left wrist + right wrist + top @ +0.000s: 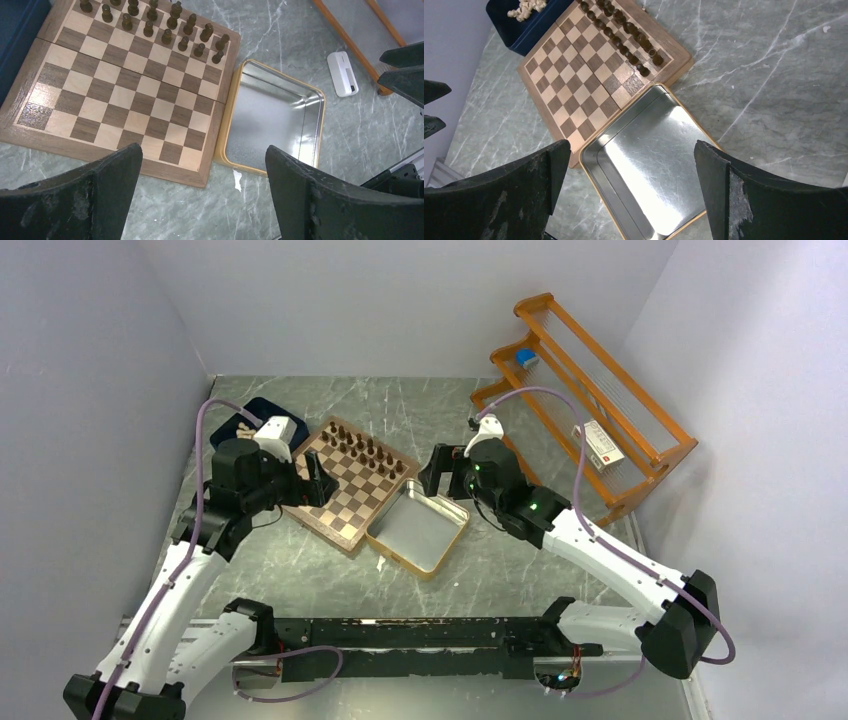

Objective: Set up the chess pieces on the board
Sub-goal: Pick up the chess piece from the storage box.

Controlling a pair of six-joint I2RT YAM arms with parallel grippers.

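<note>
Board: the square wooden chessboard of light and dark squares with a thick brown rim (350,505) is laid at an angle on the grey marbled table top (500,570), between the two arms.
Dark pieces: the small dark brown turned chessmen (165,36) are stood in two rows along the board's far side.
Pale pieces: the pale tan chessmen (526,7) are heaped in the navy tray (232,418), just beside the board's far-left corner.
Tin: the silver gold-rimmed rectangular tin (418,527) is set against the board's right edge.
Left gripper (202,160): jaws are spread wide, nothing is held; it is hung over the board's left edge.
Right gripper (631,150): jaws are spread wide, nothing is held; it is hung over the tin's far corner.
</note>
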